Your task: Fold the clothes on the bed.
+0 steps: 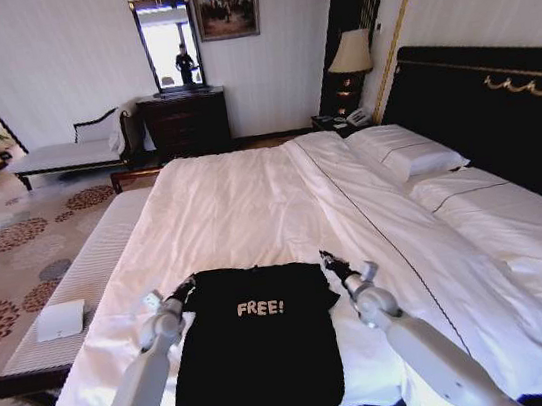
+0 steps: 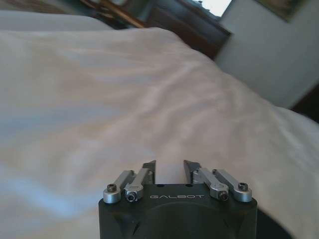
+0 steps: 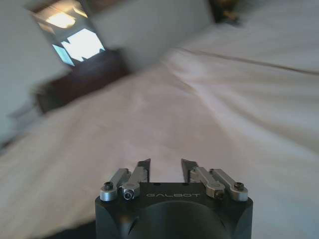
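Observation:
The clothes, a black T-shirt (image 1: 263, 361) with white "FREE!" lettering, lie flat on the near part of the bed (image 1: 241, 202), collar end away from me. My left gripper (image 1: 184, 288) sits at the shirt's far left corner and my right gripper (image 1: 329, 259) at its far right corner. In the left wrist view the left gripper (image 2: 169, 164) is open, with white sheet showing between its short black fingertips (image 2: 149, 167). The right gripper (image 3: 165, 163) is open too, over white bedding, with nothing between its fingers.
White pillows (image 1: 405, 152) and a black headboard (image 1: 500, 105) stand along the right. A pale bench (image 1: 89, 274) with a white box (image 1: 60, 319) runs along the bed's left side. Beyond the bed are a dark dresser (image 1: 185, 122), a chaise (image 1: 67, 154) and a lamp (image 1: 351, 53).

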Motion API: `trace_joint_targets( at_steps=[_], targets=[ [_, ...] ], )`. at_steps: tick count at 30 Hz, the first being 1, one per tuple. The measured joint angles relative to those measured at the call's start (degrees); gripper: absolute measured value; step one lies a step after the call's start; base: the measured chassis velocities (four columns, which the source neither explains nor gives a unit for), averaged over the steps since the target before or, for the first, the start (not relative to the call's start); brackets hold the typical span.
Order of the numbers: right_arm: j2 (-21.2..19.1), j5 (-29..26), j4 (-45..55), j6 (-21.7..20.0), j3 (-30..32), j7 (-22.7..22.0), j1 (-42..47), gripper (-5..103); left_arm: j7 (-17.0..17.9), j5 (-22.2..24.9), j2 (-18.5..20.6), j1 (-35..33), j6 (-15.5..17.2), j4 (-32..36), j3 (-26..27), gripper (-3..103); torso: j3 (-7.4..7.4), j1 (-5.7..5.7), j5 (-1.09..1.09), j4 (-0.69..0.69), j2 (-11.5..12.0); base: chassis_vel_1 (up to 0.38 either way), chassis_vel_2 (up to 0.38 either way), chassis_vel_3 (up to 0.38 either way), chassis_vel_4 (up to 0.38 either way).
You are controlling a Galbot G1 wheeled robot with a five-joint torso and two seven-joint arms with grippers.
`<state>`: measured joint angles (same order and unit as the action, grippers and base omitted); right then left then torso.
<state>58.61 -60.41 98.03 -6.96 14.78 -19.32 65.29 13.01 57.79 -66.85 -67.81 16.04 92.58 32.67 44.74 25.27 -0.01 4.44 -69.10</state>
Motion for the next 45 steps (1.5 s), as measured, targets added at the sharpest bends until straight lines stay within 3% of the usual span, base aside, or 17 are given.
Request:
trace_joint_targets(
  at_steps=[1,3,5,7,9,11,13,17,26,33,40,42,45],
  targets=[
    [-0.06,-2.6,1.56,-1.43,1.43,-2.08,2.25,42,0.58,-0.02,-0.56,-3.45,0.31,2.17,2.12,39,0.0,0.0,0.0,0.0,0.0,0.0,0.0,0.0,0.0],
    [0.57,-6.11,3.61,-2.79,3.99,-3.43,5.86,53,0.85,0.06,-1.84,-9.98,0.58,7.17,5.92,49,0.01,0.0,-0.01,-0.03,0.0,0.0,0.0,0.0,0.0],
    [1.1,-7.03,4.27,-3.09,4.87,-3.53,6.96,53,0.79,0.06,-2.37,-12.16,0.58,8.97,7.07,55,0.0,-0.01,0.03,-0.03,0.0,0.0,0.0,0.0,0.0],
    [2.36,-8.56,5.43,-3.51,6.33,-3.57,8.93,64,0.36,0.06,-3.49,-15.56,0.55,11.98,8.34,61,0.01,-0.01,0.03,-0.05,0.0,0.0,0.0,0.0,0.0],
    [2.82,-8.97,5.77,-3.58,6.78,-3.56,9.46,64,0.23,0.06,-3.83,-16.38,0.55,12.79,8.55,66,0.0,-0.01,0.02,-0.05,0.0,0.0,0.0,0.0,0.0],
    [7.41,-9.74,6.64,-3.71,8.31,-3.47,11.44,80,-0.12,0.07,-6.92,-20.56,0.48,18.33,10.05,83,0.0,-0.01,0.0,-0.01,0.0,0.0,0.0,0.0,0.0],
    [9.69,-9.59,6.52,-3.71,8.31,-3.42,11.48,94,0.0,0.37,-8.2,-21.72,0.48,20.5,10.93,88,0.0,0.0,0.02,-0.03,0.0,0.0,0.0,0.0,0.0],
    [12.21,-8.87,5.93,-3.7,8.17,-2.88,11.71,87,0.03,0.23,-9.36,-22.68,0.29,21.49,11.4,99,0.01,0.01,0.01,-0.02,0.01,0.0,0.0,0.0,0.0],
    [14.66,-5.47,5.84,-3.38,8.56,-2.24,13.86,67,-0.04,0.19,-11.39,-23.9,-0.09,21.95,11.16,100,0.01,0.01,0.0,-0.02,0.01,0.0,0.0,0.0,0.0],
    [15.05,-3.67,6.6,-3.15,9.14,-2.4,15.17,67,-0.03,0.63,-11.39,-24.34,-0.1,22.7,11.47,100,0.01,0.01,0.0,-0.02,0.01,0.0,0.0,0.0,0.0],
    [15.62,-3.29,7.13,-3.17,9.3,-2.88,16.04,84,-0.03,2.32,-11.19,-24.89,-0.16,22.89,12.57,100,0.01,0.01,0.01,-0.02,0.01,0.0,0.0,0.0,0.0],
    [15.84,-3.17,7.1,-3.19,9.23,-2.9,16.11,82,0.01,2.73,-11.15,-24.89,-0.16,22.78,12.73,100,0.01,0.01,0.0,-0.02,0.01,0.0,0.0,0.0,0.0],
    [16.38,-2.63,6.7,-3.21,9.12,-2.91,16.3,65,0.44,4.9,-11.02,-24.98,0.03,22.91,13.07,100,0.01,0.01,0.0,-0.02,0.01,0.0,0.0,0.0,0.0]
  ],
)
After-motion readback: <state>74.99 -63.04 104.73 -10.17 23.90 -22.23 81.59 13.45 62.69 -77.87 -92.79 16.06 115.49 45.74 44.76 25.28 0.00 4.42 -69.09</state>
